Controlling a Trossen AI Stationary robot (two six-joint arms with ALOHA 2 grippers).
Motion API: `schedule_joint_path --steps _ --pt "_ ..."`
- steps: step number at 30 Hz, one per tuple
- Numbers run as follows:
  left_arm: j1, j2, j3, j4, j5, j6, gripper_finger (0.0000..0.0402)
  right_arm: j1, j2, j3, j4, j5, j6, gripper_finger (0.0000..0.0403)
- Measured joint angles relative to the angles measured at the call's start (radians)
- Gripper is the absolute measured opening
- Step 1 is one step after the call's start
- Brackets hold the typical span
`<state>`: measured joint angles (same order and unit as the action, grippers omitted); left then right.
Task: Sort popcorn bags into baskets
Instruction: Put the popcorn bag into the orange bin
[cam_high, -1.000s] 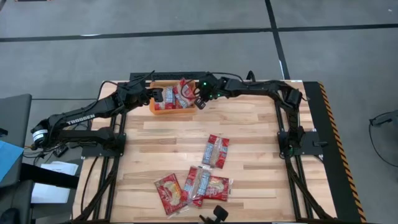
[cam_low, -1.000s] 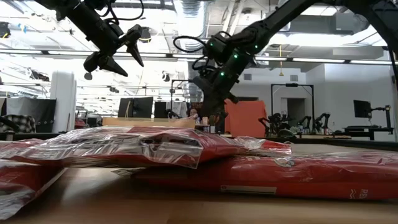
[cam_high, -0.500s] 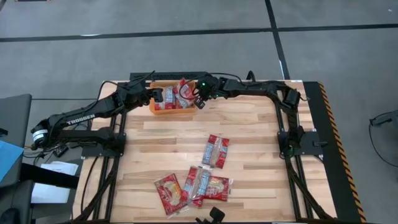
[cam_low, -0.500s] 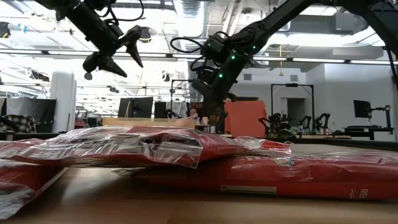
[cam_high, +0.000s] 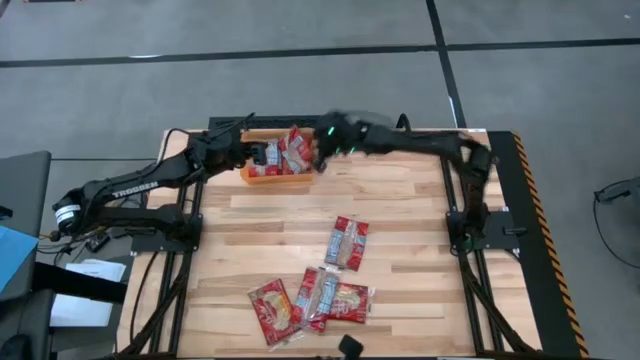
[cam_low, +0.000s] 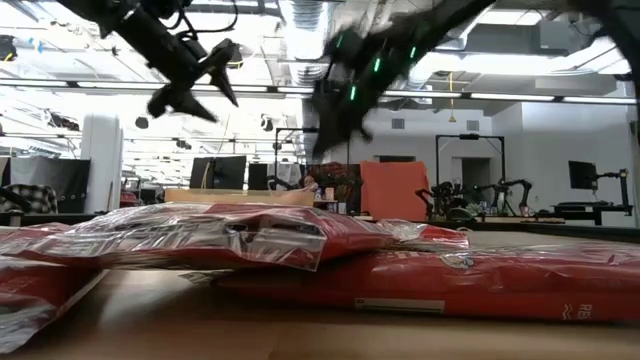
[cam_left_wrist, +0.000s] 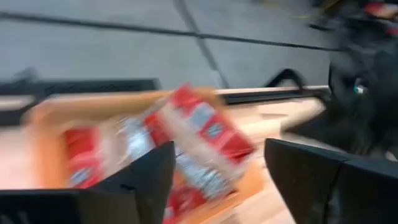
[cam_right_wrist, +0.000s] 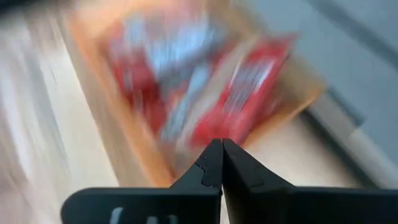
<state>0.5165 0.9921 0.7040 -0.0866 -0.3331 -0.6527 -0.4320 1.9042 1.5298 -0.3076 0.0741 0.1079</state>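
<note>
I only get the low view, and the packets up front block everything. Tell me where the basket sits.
Observer: The orange basket sits at the table's far edge, between the two arms, with popcorn bags already in it.
Operator: Report the right claw.
Observer: The right claw is shut with nothing in it, at the basket's right end.
Operator: Now the left claw.
Observer: The left claw is open and empty, at the basket's left end.
</note>
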Motion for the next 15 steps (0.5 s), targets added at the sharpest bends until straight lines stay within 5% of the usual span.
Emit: schedule_joint_path --steps 8,15 --pt "0.001 0.257 0.014 0.308 0.17 0.125 0.0018 -0.074 -0.319 0.031 -0.166 0.004 -0.029 0.0006" --pt "-0.016 0.499 0.207 0.27 0.17 0.394 0.0002 -0.129 -0.496 0.031 -0.324 0.009 -0.004 0.0008"
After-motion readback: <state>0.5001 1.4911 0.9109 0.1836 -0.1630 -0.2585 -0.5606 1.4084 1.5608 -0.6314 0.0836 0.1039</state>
